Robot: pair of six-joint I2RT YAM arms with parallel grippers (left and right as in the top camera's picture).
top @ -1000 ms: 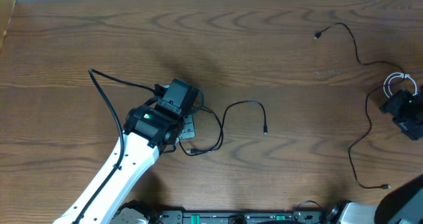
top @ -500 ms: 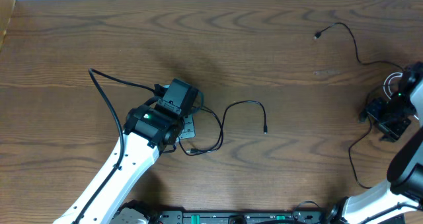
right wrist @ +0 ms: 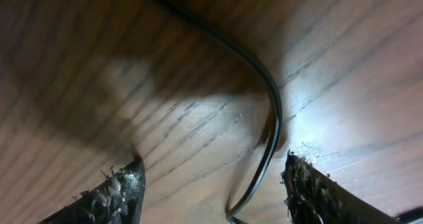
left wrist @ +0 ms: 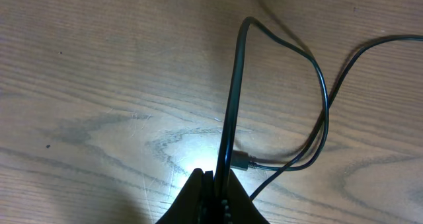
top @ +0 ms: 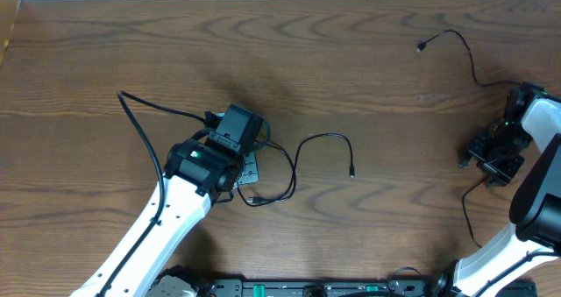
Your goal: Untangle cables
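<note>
Left gripper (left wrist: 215, 191): fingers pressed together, pinching the short cable (left wrist: 231, 105); the cord rises taut out of the pinch, then bends over and falls back to the table (top: 368, 60).

Short cable, overhead: by the left gripper it loops and crosses itself; from there it arcs right to a free end lying alone mid-table. Left wrist view: a plug (left wrist: 239, 163) lies on the wood just beside the held strand, with two slack strands curving past it; which passes over which, cannot tell.

Right gripper (right wrist: 211, 181): fingers spread wide, nothing held; low over the right side of the table. The long cable (right wrist: 273, 98) runs between the fingers, flat on the wood, bending nearer the right finger than the left.

Long cable, overhead: one end far back right, the rest running down the right edge; well apart from the short cable, no crossing between the two.

White cable: not seen.

Judged step: right gripper about to take the long cable; the remaining tangle looks to be the short cable's own loops.

To do it well:
- centre the cord between the fingers before closing; off-centre, the right finger may push it aside;
- go down until the tips meet the wood; a thin cord slips under a high pinch;
- draw slowly, away from the short cable;
- left pinch firm, lifted only enough to open the crossing; watch the plug for snagging.
</note>
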